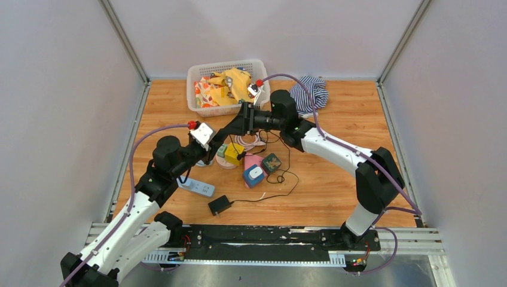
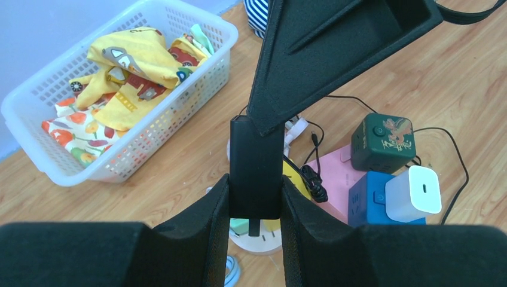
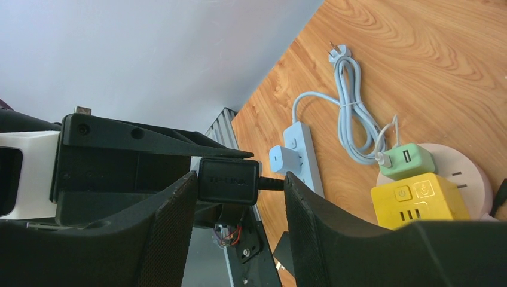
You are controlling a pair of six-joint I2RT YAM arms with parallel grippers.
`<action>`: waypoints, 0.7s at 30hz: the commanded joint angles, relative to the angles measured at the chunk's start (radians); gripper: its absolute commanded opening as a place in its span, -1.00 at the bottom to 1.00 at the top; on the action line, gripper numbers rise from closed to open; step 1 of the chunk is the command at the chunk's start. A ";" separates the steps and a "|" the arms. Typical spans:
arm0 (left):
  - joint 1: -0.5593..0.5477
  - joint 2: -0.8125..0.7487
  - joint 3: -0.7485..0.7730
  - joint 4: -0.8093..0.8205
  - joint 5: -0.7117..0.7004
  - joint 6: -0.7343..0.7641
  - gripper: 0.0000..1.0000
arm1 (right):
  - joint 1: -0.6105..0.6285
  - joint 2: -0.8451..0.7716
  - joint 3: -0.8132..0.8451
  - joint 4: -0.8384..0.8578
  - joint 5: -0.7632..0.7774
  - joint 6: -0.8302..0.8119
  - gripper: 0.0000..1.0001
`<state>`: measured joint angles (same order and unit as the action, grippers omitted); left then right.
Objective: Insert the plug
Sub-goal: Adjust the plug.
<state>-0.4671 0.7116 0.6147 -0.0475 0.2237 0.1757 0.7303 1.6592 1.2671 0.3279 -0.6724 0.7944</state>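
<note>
The plug [image 2: 256, 167] is a black rectangular adapter with a thin black cord leaving one end. My left gripper [image 2: 256, 197] is shut on it, both pads pressed against its sides, and holds it above the table. My right gripper [image 3: 240, 177] reaches in from the opposite side and stands open around the same plug [image 3: 229, 179]. One finger [image 3: 173, 209] touches the plug's side, and the other finger [image 3: 311, 209] stands a gap away by the cord. From above, both grippers meet over the cluster of sockets [image 1: 234, 152].
Below lie a yellow cube socket [image 3: 418, 203], a light green one [image 3: 406, 161] on a round white base [image 3: 478, 179], a pale blue power strip [image 3: 302, 152], a pink block [image 1: 254, 162], a blue cube with a white charger [image 2: 412, 194] and a dark green cube [image 2: 382, 142]. A white basket [image 1: 197, 89] of cloths stands behind.
</note>
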 commanded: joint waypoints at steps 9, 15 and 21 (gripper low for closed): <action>-0.005 0.012 -0.011 0.035 -0.022 0.015 -1.00 | 0.039 -0.082 0.047 -0.177 0.052 -0.086 0.18; -0.004 0.011 -0.012 0.034 -0.025 0.013 -1.00 | 0.040 -0.091 0.046 -0.208 0.076 -0.101 0.22; -0.004 0.010 -0.011 0.035 -0.020 0.008 -1.00 | 0.041 -0.078 0.056 -0.211 0.065 -0.099 0.17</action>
<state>-0.4690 0.7242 0.6094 -0.0422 0.2127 0.1761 0.7570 1.5921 1.2858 0.1398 -0.6075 0.7109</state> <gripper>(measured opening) 0.324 0.590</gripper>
